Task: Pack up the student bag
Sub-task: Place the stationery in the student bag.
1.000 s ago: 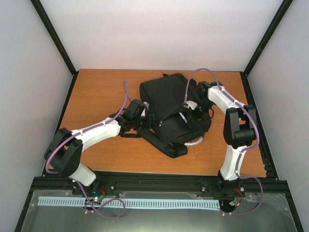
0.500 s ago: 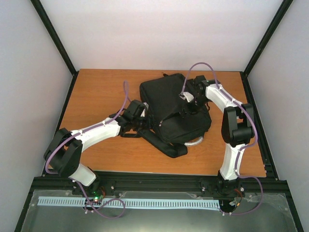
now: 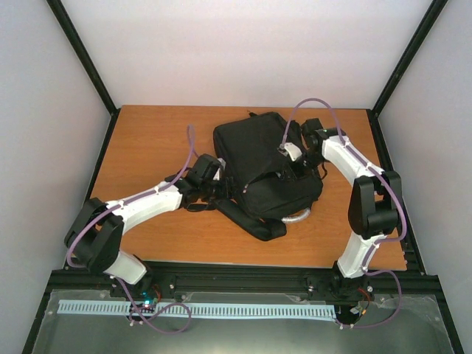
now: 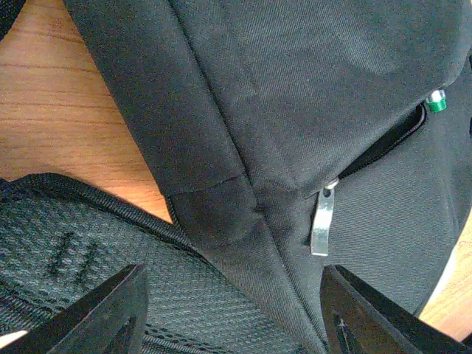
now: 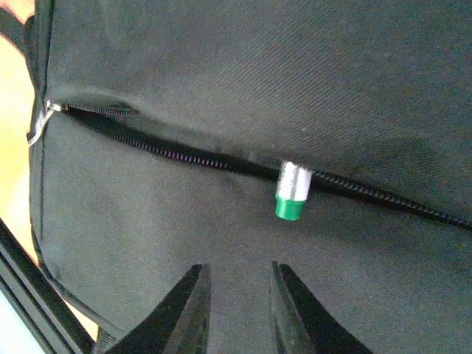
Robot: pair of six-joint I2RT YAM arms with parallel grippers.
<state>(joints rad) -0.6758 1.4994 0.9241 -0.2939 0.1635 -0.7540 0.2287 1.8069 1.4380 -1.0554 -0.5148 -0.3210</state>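
The student bag (image 3: 262,158), a large black backpack, lies in the middle of the table. A white pen with a green end (image 5: 291,193) sticks out of its open zip pocket and also shows in the left wrist view (image 4: 436,101). My right gripper (image 5: 240,284) hovers just short of the pen, jaws a little apart, open, with nothing between them. It sits over the bag's right side (image 3: 286,169). My left gripper (image 4: 234,310) is at the bag's left edge (image 3: 223,189). Its fingers (image 4: 110,310) stand wide, open, astride a fabric seam and the mesh strap (image 4: 81,251).
A metal zip pull (image 4: 322,225) hangs at the pocket's end, also seen in the right wrist view (image 5: 40,125). A shoulder strap (image 3: 247,217) and the grey handle (image 3: 299,216) trail toward the near edge. Bare wooden table (image 3: 147,140) lies to the left.
My right gripper has opened and let go of the pen, which stays in the pocket. The right arm's elbow swung out to the right. The left arm has moved slightly to the left.
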